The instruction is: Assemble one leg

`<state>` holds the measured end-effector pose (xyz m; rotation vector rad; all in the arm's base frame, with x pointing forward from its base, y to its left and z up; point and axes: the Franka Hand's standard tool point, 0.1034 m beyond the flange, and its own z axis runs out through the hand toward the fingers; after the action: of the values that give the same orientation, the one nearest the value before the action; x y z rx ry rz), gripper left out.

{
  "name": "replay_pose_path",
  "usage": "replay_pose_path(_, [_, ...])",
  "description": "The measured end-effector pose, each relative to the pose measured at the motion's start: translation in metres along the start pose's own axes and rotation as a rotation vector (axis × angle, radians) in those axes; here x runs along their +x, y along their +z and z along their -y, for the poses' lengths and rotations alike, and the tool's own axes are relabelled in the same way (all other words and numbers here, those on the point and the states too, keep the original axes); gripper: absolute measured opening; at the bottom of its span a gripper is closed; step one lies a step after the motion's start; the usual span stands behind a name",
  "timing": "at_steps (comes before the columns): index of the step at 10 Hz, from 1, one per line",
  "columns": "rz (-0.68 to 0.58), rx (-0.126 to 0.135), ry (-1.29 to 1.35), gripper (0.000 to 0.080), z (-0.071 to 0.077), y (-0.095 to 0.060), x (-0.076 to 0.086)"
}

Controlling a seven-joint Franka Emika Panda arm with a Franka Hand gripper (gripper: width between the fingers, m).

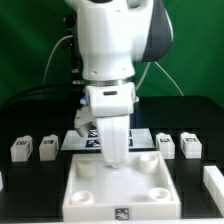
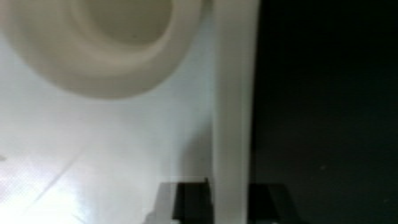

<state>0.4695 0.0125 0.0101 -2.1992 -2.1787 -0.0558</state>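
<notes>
The large white square plate with round corner sockets lies at the front of the black table. My gripper is down on its far edge. In the wrist view the two dark fingers stand on either side of the plate's thin upright rim, closed against it, and my gripper sits right over that rim. A round socket shows beside it. The legs, small white tagged blocks, stand apart from the gripper: two on the exterior view's left, two on its right.
The marker board lies behind the plate, partly hidden by the arm. Another white block stands at the front right, close to the plate's right side. A green backdrop closes the far side of the table.
</notes>
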Motion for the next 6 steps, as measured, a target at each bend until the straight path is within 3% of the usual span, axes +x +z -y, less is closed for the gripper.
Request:
replay_pose_path(3, [-0.033, -0.019, 0.015, 0.0057, -0.023, 0.005, 0.031])
replay_pose_path(6, [-0.047, 0.009, 0.009, 0.0057, -0.027, 0.008, 0.05])
